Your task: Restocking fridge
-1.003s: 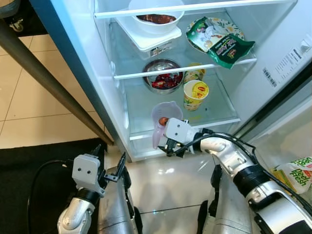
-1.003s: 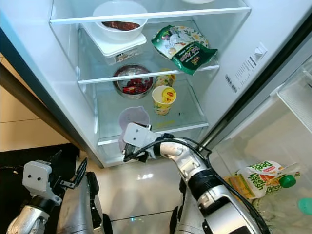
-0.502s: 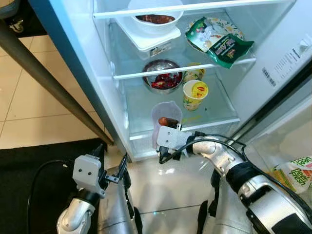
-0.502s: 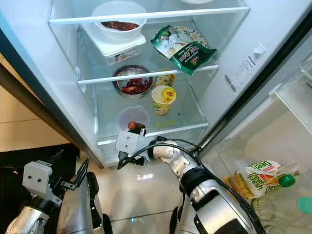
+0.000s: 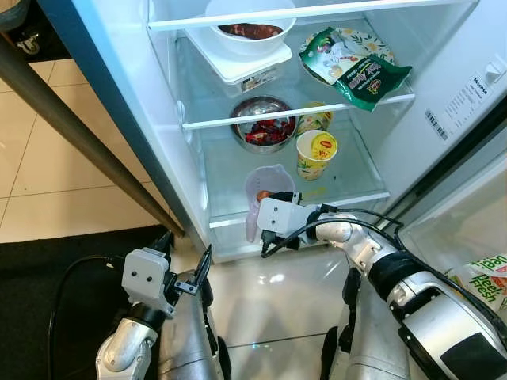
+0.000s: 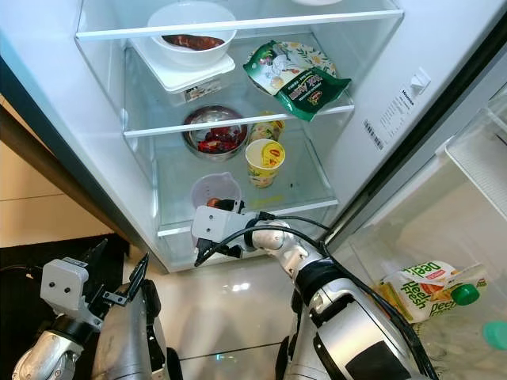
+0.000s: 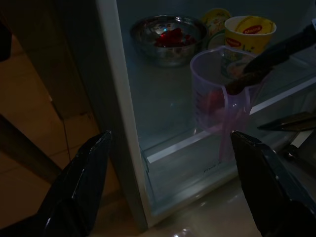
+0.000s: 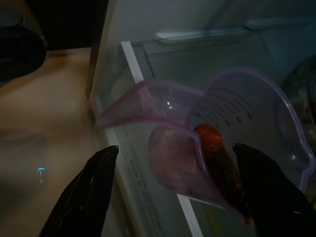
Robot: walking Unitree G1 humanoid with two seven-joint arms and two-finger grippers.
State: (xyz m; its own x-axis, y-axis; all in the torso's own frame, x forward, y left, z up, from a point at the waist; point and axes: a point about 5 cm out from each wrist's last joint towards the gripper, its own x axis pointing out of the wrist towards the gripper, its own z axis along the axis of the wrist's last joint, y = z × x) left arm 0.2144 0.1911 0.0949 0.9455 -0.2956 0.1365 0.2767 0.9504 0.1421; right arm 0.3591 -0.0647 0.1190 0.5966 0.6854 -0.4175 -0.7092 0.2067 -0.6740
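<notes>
A clear purple jug (image 5: pixel 268 190) stands at the front edge of the fridge's lowest glass shelf (image 5: pixel 348 170), its handle toward me, with a reddish-brown sausage-like piece (image 8: pixel 218 160) lying inside it. My right gripper (image 8: pixel 177 197) is just in front of the jug at the shelf lip; its two fingers (image 8: pixel 86 197) are spread wide, one to each side of the jug's handle, and I cannot tell whether either touches it. Behind the jug on the same shelf stand a yellow noodle cup (image 5: pixel 316 153), a second yellowish cup (image 5: pixel 314 120) and a steel bowl (image 5: pixel 264 123) of red food. On the shelf above lie a green snack bag (image 5: pixel 356 70) on a patterned plate (image 5: pixel 369 41) and a white bowl (image 5: pixel 249 17) set on a white lidded box (image 5: pixel 242 62). My left gripper (image 5: pixel 184 277) hangs low beside my body, fingers apart and holding nothing, over a black mat (image 5: pixel 47 277). In the door bin (image 6: pixel 475 206) at my right sits a green-and-white carton (image 6: pixel 420 289).
</notes>
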